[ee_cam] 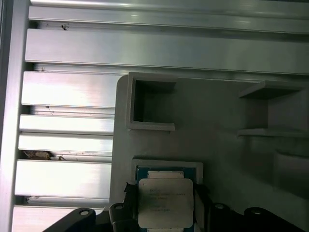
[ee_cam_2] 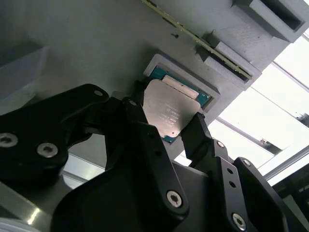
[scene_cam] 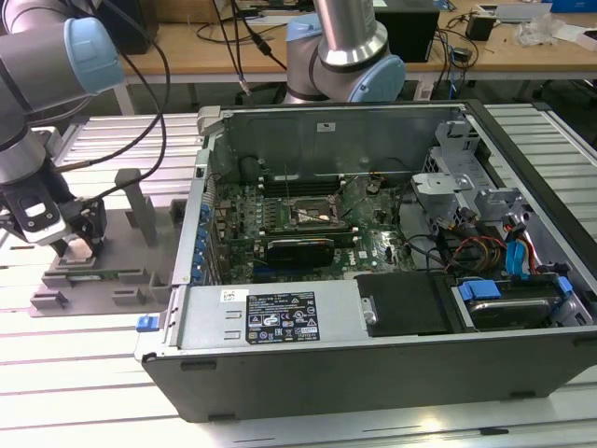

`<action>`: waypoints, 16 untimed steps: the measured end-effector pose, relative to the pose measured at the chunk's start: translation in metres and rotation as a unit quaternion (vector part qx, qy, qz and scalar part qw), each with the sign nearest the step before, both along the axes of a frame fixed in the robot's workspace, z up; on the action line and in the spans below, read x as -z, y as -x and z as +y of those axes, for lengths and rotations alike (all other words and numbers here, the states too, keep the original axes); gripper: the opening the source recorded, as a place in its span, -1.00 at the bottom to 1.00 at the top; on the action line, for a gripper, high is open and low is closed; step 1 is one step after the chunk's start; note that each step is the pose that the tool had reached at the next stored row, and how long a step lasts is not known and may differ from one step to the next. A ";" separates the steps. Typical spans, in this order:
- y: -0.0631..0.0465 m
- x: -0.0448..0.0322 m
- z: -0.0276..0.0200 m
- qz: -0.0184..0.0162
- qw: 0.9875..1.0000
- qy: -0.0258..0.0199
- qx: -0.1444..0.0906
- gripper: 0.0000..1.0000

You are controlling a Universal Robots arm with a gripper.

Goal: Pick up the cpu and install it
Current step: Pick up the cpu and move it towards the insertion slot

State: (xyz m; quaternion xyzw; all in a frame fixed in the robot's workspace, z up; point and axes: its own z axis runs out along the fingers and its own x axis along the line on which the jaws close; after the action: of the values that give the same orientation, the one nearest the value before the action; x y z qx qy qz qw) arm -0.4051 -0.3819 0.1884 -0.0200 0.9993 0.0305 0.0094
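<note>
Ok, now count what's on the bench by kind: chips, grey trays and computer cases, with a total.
cpu: 1
grey tray: 1
open computer case: 1
Total: 3

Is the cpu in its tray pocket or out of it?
In. In both wrist views the cpu lies flat within the square-rimmed pocket of the grey tray.
</note>
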 end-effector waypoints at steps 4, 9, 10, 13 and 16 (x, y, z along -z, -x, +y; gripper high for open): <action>0.000 -0.0008 0.0000 0.000 1.000 0.000 0.000 0.09; 0.000 -0.0008 -0.0003 0.000 1.000 0.000 0.000 0.11; 0.000 -0.0008 -0.0003 0.000 1.000 0.000 0.000 0.24; 0.000 -0.0008 -0.0004 0.000 1.000 0.000 -0.001 0.24; 0.000 -0.0007 -0.0003 0.000 1.000 0.000 -0.005 0.24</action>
State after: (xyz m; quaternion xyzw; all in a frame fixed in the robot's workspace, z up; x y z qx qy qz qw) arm -0.4050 -0.3822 0.1890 -0.0253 0.9992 0.0302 0.0092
